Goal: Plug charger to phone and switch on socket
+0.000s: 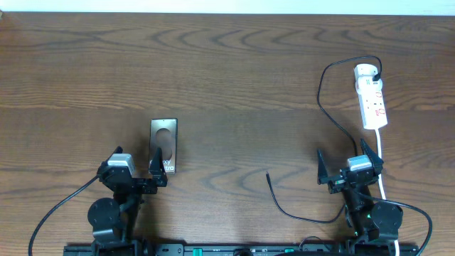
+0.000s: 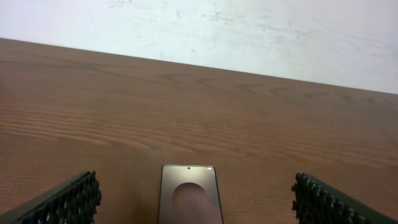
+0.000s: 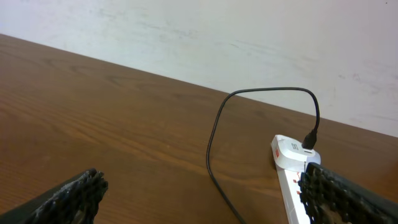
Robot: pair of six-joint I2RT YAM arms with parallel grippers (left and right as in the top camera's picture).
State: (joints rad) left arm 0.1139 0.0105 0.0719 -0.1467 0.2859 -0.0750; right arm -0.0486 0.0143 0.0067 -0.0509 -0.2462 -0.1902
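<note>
The phone [image 1: 163, 142] lies flat at left-centre, a glossy bronze slab with an oval mark; in the left wrist view the phone [image 2: 189, 196] sits between my fingers. My left gripper [image 1: 135, 165] stands open just behind its near end, holding nothing. The white socket [image 1: 371, 96] lies at the far right, with the charger's white plug [image 1: 375, 71] in its far end. The thin charger cable [image 1: 321, 99] loops left, runs down past my right gripper [image 1: 346, 162], and its free tip [image 1: 268, 173] rests on the table. The right gripper is open and empty.
The socket's thick white cord [image 1: 380, 153] runs toward the near edge beside the right arm. In the right wrist view the socket [image 3: 291, 155] and cable [image 3: 214, 130] lie ahead, the socket partly behind my right finger [image 3: 339, 196]. A pale wall rises behind the table's far edge.
</note>
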